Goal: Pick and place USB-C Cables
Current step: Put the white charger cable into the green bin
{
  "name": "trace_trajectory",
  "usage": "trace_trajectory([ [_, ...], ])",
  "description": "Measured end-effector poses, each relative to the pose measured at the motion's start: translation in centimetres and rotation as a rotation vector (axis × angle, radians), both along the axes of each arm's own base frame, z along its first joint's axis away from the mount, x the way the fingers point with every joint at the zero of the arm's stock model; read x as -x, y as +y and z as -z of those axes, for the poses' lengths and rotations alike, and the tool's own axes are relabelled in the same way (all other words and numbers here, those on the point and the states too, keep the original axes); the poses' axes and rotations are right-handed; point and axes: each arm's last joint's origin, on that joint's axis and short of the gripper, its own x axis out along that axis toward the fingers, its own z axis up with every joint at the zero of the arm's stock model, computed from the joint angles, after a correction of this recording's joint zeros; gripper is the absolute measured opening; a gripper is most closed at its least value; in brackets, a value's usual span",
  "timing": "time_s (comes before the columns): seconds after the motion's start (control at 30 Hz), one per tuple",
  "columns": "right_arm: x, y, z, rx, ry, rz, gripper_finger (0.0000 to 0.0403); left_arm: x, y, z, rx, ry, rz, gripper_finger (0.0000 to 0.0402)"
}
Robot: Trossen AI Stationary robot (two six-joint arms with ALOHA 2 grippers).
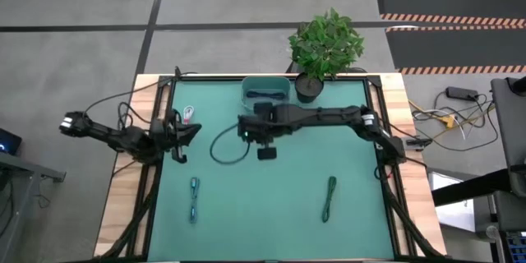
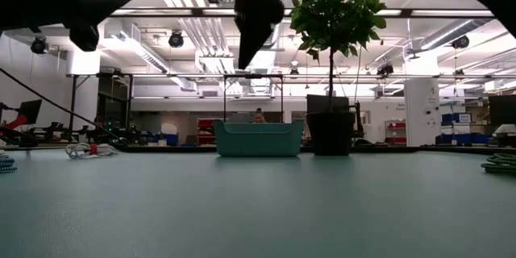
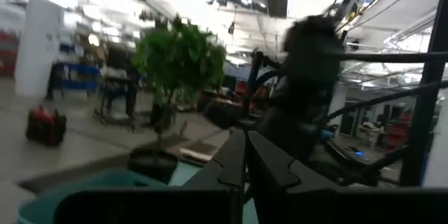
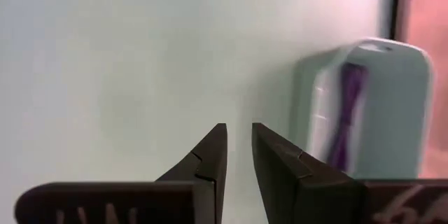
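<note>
Three bundled USB-C cables lie flat on the green mat: a white-and-red one near the far left, a blue one near left, and a green one near right. A purple cable lies inside the teal bin at the far edge. My right gripper hovers above the mat in front of the bin, its fingers a narrow gap apart and holding nothing. My left gripper is shut and raised just near of the white-and-red cable.
A potted plant stands just right of the bin at the far edge. A black wire loop hangs from the right arm over the mat's middle. A dark frame borders the mat. Bare mat lies between the blue and green cables.
</note>
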Motion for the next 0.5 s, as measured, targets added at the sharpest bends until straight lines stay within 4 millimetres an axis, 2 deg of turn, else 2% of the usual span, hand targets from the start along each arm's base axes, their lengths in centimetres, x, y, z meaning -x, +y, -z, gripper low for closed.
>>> trace_trajectory([
  [0.13,0.6,3.1,-0.2,-0.01,0.003,-0.046,0.0059,-0.7,-0.2,1.0,0.053,0.079,0.01,0.0],
  [0.23,1.2,5.1,0.0,-0.014,0.014,-0.072,0.0059,-1.2,-0.1,2.1,0.152,0.147,-0.065,0.0],
  [0.33,2.1,6.4,0.2,-0.017,0.017,-0.087,0.0059,-1.5,-0.1,3.1,0.23,0.197,-0.129,0.0],
  [0.5,3.7,7.5,0.7,-0.035,-0.061,-0.098,0.0059,-2.1,-0.2,4.1,0.303,0.242,-0.135,0.0],
])
